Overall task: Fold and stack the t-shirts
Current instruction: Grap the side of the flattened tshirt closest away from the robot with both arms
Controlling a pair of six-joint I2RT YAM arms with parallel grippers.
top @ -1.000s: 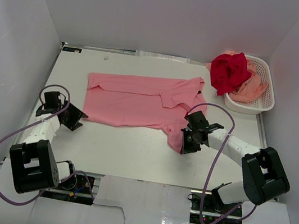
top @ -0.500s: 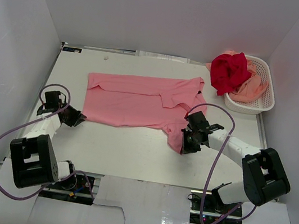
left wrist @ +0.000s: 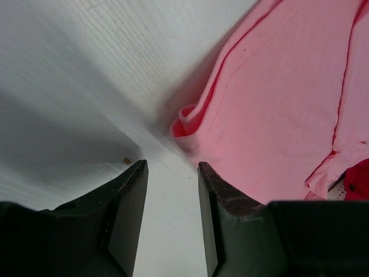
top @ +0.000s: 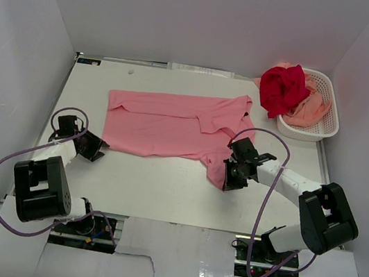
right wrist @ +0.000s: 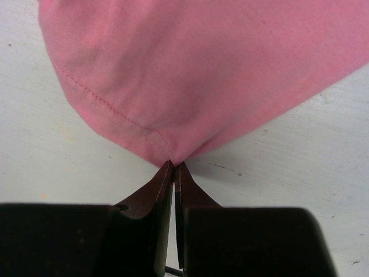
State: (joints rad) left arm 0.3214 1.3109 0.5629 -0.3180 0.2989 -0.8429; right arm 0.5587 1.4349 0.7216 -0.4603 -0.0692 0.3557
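The pink t-shirt (top: 165,125) lies spread on the white table. My right gripper (top: 227,177) is shut on its near right corner; the right wrist view shows the hem (right wrist: 167,86) pinched between the closed tips (right wrist: 174,166). My left gripper (top: 99,146) is open and empty, just left of the shirt's near left corner (left wrist: 187,124), which is curled up ahead of the tips (left wrist: 172,167). The deep red t-shirt (top: 282,87) and the peach-salmon t-shirt (top: 308,110) lie bunched in the basket.
The white lattice basket (top: 327,126) stands at the back right corner. White walls close in the table on the left, back and right. A cable loops over the right arm (top: 272,159).
My left gripper shifted slightly near the shirt's near left corner. The right gripper and the shirt have not moved.
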